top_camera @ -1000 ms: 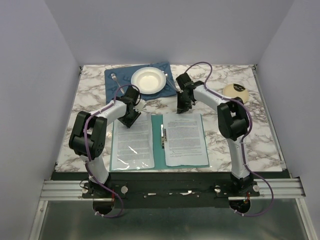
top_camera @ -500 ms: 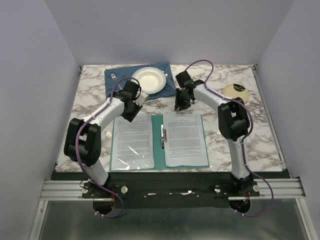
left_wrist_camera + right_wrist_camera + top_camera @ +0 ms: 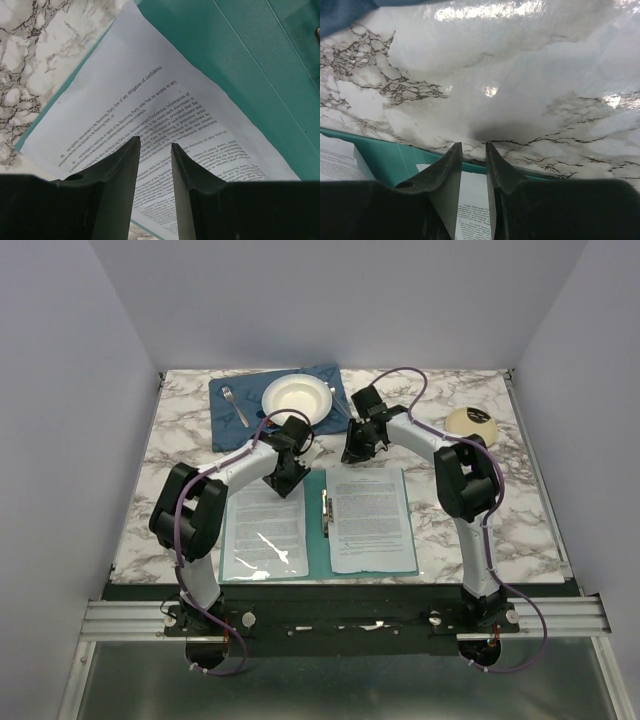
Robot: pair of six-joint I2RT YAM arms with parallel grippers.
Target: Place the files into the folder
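Seen from above, a marble-patterned desk (image 3: pixel 505 502) holds the teal folder (image 3: pixel 316 530), lying open and flat near the front edge, with a small metal clip (image 3: pixel 326 512) on its spine. The files (image 3: pixel 372 520) lie as white printed sheets on both halves; the left sheet shows a glossy glare. The left tool (image 3: pixel 285 478) hangs over the far right corner of the left sheet, and the right tool (image 3: pixel 352 452) sits just beyond the folder's far edge, above bare marble. Farther back, a dark blue placemat (image 3: pixel 222 390) carries a white bowl (image 3: pixel 297 400) and a fork (image 3: pixel 236 405); a round tan object (image 3: pixel 470 421) rests at the far right. From the left wrist, the left tool (image 3: pixel 155 145) has its two dark fingers a narrow gap apart, gripping nothing, over the files (image 3: pixel 150 95) on the folder (image 3: pixel 240 60), with the desk (image 3: pixel 30 55) at the left. From the right wrist, the right tool (image 3: pixel 473 146) is likewise slightly parted and empty above the desk (image 3: pixel 530 75), the folder (image 3: pixel 385 156) and the files (image 3: pixel 472 205) below it.
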